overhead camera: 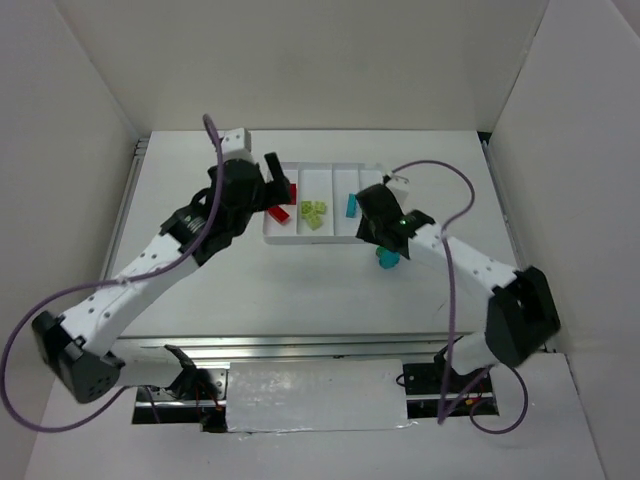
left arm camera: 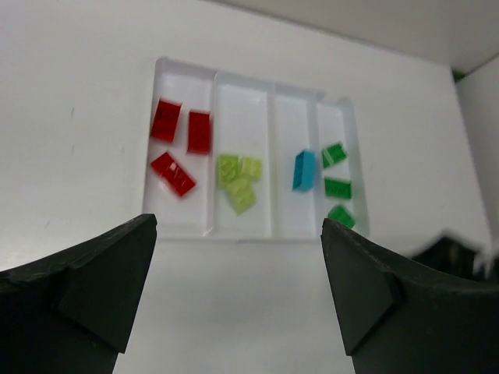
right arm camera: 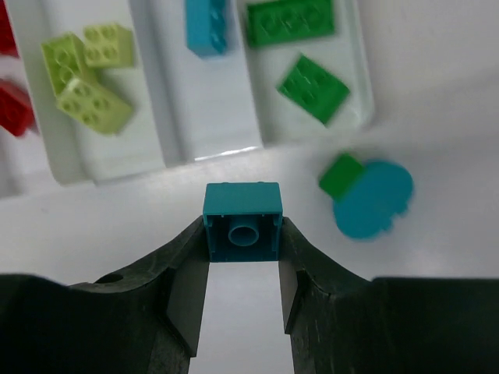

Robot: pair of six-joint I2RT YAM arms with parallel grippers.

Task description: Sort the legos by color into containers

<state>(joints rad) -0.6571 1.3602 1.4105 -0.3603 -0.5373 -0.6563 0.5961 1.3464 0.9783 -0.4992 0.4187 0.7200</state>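
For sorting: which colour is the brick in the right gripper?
Cyan brick, clearest in right wrist view.

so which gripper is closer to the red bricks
Left. The left gripper hovers by the red bricks; the right gripper, holding a cyan brick, is at the tray's opposite end.

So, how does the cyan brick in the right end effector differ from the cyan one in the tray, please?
The held cyan brick is short and squarish; the tray's cyan brick is longer. The held one is clamped in the right end effector outside the tray; the other lies loose inside it. Both are cyan.
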